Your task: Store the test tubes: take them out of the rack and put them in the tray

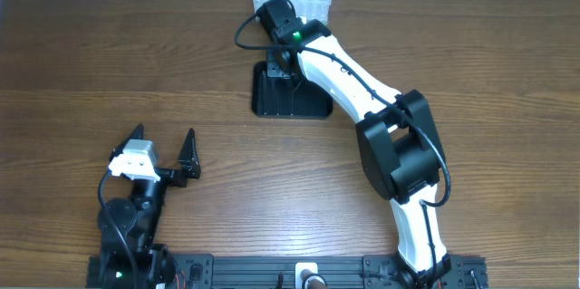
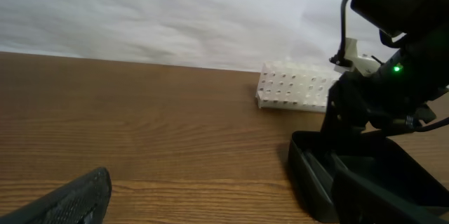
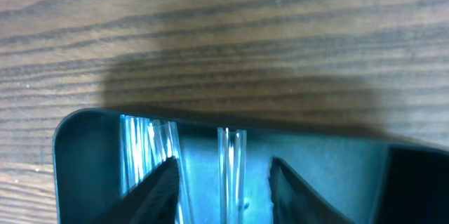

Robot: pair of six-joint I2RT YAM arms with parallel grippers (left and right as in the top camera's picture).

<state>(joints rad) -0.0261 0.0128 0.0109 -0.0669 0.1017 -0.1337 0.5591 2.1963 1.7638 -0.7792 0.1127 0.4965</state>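
Right gripper (image 3: 223, 171) hangs over the tray (image 3: 77, 136), fingers apart, with one test tube (image 3: 231, 147) lying loose between them and more tubes (image 3: 144, 143) just beside one finger. Left gripper (image 1: 164, 137) is spread wide, holding nothing.

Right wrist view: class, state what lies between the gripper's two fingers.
A clear test tube lies between the open fingers, inside the black tray, as the right wrist view shows.

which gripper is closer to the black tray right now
Right. The right gripper is over the tray, just above the tubes lying in it. The left gripper sits open over the table, well off to the tray's left, nearer the arm bases.
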